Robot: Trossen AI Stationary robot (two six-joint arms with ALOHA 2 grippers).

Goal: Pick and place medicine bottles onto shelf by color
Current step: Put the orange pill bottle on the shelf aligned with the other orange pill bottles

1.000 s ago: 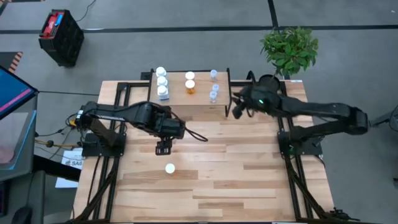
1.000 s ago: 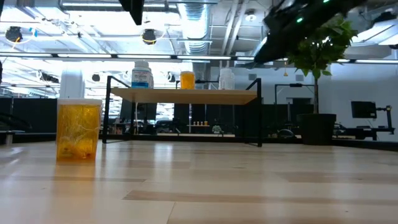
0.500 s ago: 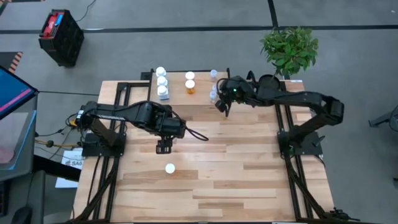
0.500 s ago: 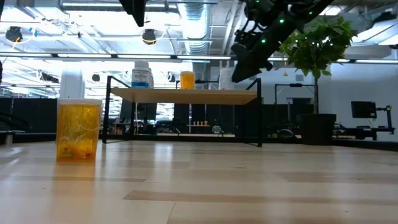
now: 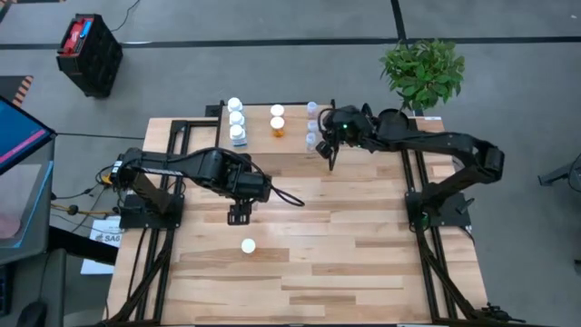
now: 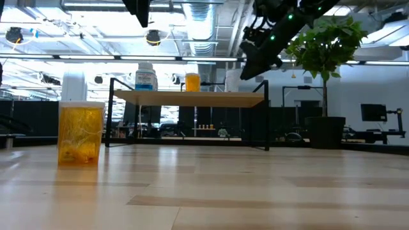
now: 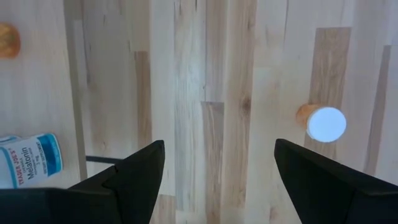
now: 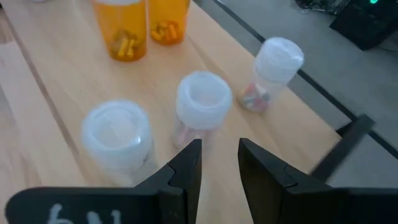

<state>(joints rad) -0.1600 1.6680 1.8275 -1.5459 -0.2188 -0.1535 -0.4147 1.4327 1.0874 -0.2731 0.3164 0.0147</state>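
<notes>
The shelf (image 5: 259,150) stands at the table's far side. On its top stand three white bottles (image 5: 237,119), two orange bottles (image 5: 277,118) and three clear bottles (image 5: 311,125). A third orange bottle (image 5: 248,246) stands upright on the tabletop and shows near in the low view (image 6: 80,133). My right gripper (image 5: 329,156) hovers over the shelf's right end, just short of the clear bottles (image 8: 202,102), its fingers a narrow gap apart and empty. My left gripper (image 5: 239,215) hangs open above the table, between the shelf and the lone orange bottle (image 7: 323,123).
A potted plant (image 5: 422,71) stands on the table's far right corner. Black frame rails (image 5: 172,136) run along the table's left and right sides. Bare tabletop (image 5: 363,254) lies near and right of the lone bottle.
My right gripper has swung from beside the shelf's right end toward the table's left, coming over the shelf's right end by the clear bottles, then eased slightly toward the far edge. The bottles have stayed in place.
</notes>
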